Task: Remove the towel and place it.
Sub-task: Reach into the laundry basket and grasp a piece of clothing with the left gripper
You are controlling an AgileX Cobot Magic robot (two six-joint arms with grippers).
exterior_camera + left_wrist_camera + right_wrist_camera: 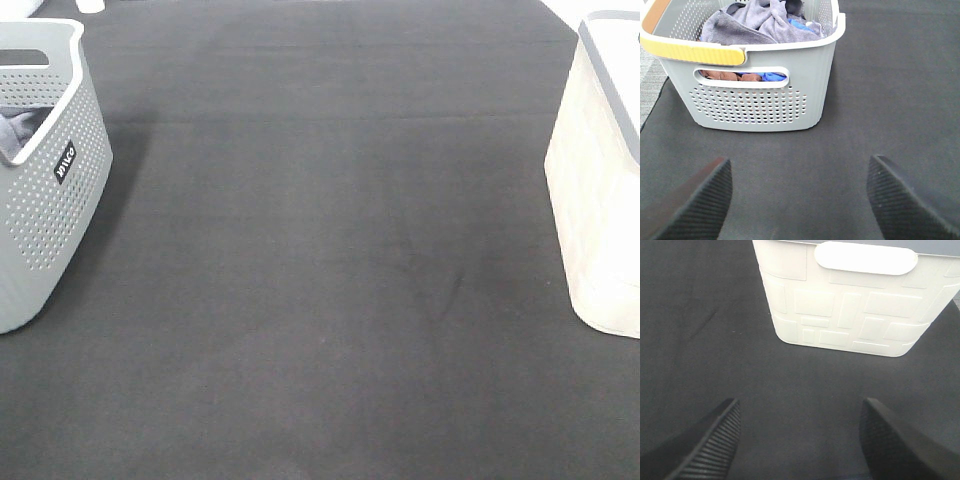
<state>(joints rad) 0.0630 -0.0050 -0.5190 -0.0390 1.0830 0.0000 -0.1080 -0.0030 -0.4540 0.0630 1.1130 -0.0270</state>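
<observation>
The grey-lavender towel [757,22] lies crumpled on top of other cloths inside a grey perforated basket [760,105]. In the exterior high view the same basket [50,190] stands at the left edge, with a bit of the towel [20,135] showing inside its open top. My left gripper [799,200] hovers over the dark mat a short way in front of the basket, open and empty. Facing a white basket [855,305], my right gripper [800,440] is open with nothing between its fingers. Neither gripper shows in the exterior high view.
A bright blue cloth [765,76] and a brown cloth [720,76] lie under the towel in the grey basket. The white basket [600,180] stands at the right edge of the dark mat [330,250]. The grey basket has a yellow handle strip [695,52].
</observation>
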